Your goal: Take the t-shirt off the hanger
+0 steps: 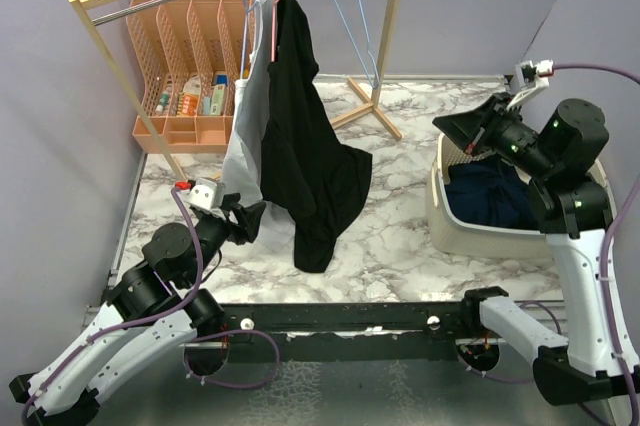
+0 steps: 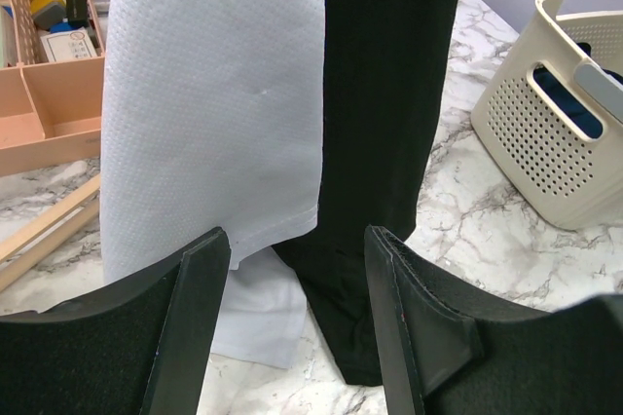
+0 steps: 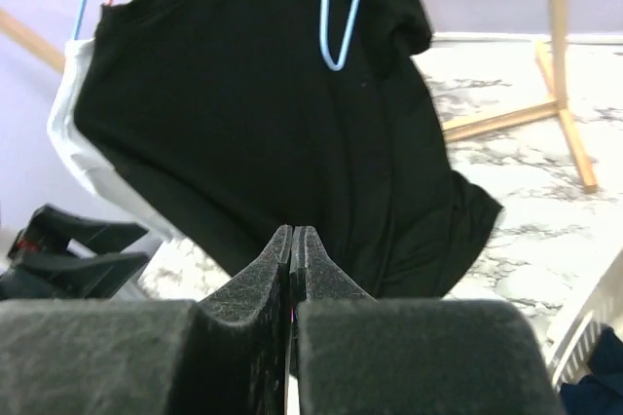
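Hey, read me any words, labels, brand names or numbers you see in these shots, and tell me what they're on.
No text can be read in any view.
Small packets in the peach organizer: printed, but too small and blurred to read.
Black t-shirt, white garment, cream basket: no lettering visible.

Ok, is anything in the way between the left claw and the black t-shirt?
Yes, partly. The left claw is open and points straight at the black t-shirt. A white garment hangs right beside the t-shirt, on its left in the wrist view, and partly in front of it.
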You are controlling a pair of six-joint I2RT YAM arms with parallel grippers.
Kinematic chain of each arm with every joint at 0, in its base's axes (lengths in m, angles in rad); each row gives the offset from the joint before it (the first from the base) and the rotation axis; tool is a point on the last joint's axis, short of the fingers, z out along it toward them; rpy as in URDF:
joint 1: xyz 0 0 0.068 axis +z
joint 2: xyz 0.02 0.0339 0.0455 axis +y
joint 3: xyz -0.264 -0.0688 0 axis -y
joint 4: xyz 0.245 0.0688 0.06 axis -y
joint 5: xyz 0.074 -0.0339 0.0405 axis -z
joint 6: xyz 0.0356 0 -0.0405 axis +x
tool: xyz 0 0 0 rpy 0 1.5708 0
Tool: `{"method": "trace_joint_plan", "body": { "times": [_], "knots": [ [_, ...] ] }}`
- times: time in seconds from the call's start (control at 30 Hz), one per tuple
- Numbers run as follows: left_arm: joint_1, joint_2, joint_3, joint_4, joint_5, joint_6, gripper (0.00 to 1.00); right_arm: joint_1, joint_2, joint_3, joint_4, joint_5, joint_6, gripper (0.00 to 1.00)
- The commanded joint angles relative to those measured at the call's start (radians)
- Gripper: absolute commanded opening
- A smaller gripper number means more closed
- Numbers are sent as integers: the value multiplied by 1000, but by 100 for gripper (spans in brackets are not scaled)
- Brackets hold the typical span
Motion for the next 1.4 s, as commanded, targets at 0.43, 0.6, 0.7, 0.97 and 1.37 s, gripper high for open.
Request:
{"method": "trace_joint_plan", "body": {
  "times": [0.43,0.6,0.7,0.97,1.37],
  "knots": [
    [-2,2,28,-3,-7,-8,59,283,413,546,46,-385,-16,42],
    [-2,1,28,-6,-9,-9,59,546,623,818,-146,-59,-109,62],
    [-2,-3,27,-5,-9,-10,59,635,713,956,-231,130,-137,77],
    [-1,0,28,-6,-5,-7,59,836,912,1152,-315,623,-201,93],
    [-2,-5,28,-6,-11,-6,59,917,1011,1131,-246,890,-235,76]
  ]
}}
